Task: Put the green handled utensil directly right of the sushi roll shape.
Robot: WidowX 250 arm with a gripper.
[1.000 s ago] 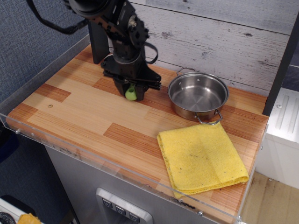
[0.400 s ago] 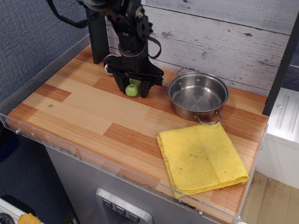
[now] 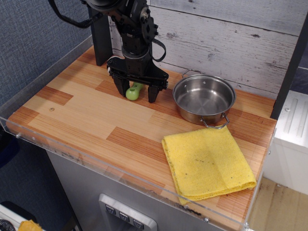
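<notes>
The green handled utensil [image 3: 133, 92] lies on the wooden table at the back, left of the pan. Only its light-green handle shows; the grey blade is hidden under the gripper body. My gripper [image 3: 135, 90] stands directly over it, open, with one black finger on each side of the handle and not touching it. The sushi roll shape is hidden behind the gripper and arm; I cannot tell where it sits.
A steel pan [image 3: 204, 99] with two handles stands right of the gripper. A folded yellow cloth [image 3: 207, 162] lies at the front right. A clear plastic rim [image 3: 96, 166] runs along the table's front edge. A black upright post [image 3: 101, 43] stands at the back left.
The gripper stayed over nearly the same spot with the utensil, lowered it, then spread its fingers. The green handle now lies on the table between them.
</notes>
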